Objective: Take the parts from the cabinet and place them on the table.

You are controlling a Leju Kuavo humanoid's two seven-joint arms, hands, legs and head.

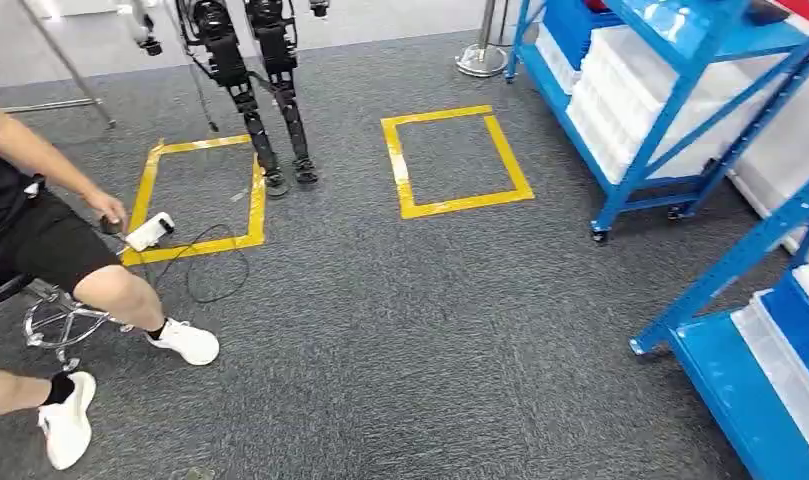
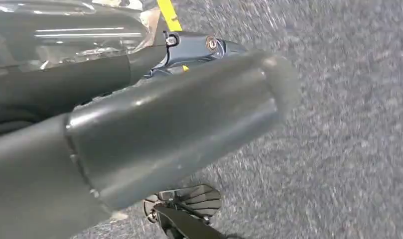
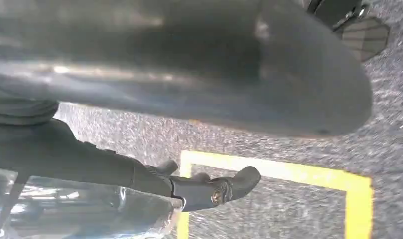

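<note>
A blue shelf rack (image 1: 670, 120) stands at the right and carries white bins (image 1: 630, 90) and blue bins (image 1: 580, 25). A second blue rack (image 1: 750, 390) with more bins sits close at the lower right. My left hand (image 2: 164, 104) hangs over grey carpet. Its thick thumb lies straight and its dark fingers (image 2: 194, 47) are stretched out beside it, with nothing between them. My right hand (image 3: 199, 89) hangs the same way; carpet shows in the gap between the thumb and the fingers (image 3: 214, 191), and it holds nothing.
A person (image 1: 40, 240) sits on a stool at the left, one hand by a white device (image 1: 150, 230) with a cable on the floor. Another robot's legs (image 1: 270, 110) stand ahead. Two yellow tape squares (image 1: 455, 160) (image 1: 200, 200) mark the carpet. A post base (image 1: 480, 60) stands near the rack.
</note>
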